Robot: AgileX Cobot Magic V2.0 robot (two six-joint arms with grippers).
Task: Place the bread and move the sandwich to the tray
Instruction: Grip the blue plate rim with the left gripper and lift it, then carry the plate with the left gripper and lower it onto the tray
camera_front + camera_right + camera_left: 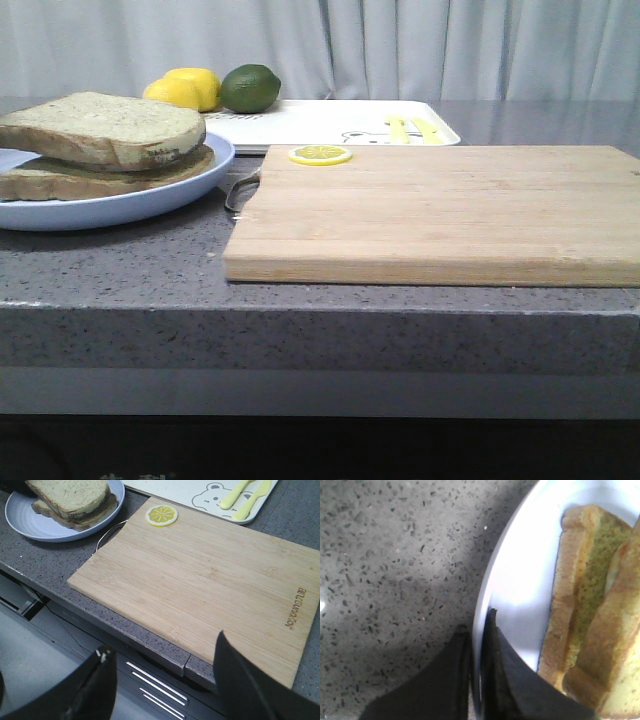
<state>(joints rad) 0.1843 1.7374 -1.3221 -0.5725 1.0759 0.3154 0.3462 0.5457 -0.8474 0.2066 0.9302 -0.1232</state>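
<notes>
Spanning the bench (150,270), the cutting board (440,210) lies in front of the tray (330,125). The sandwich (100,145), bread (105,125) on top, sits left on its plate (520,580); the left gripper (476,645) pinches that rim. The right gripper (165,680) hangs well apart, fingers spread, so the left arm is nearer.

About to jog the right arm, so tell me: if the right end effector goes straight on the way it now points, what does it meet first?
Probably the near edge of the pale rectangular wooden cutting board, which lies directly ahead of the open right end effector; depth is hard to judge.
</notes>
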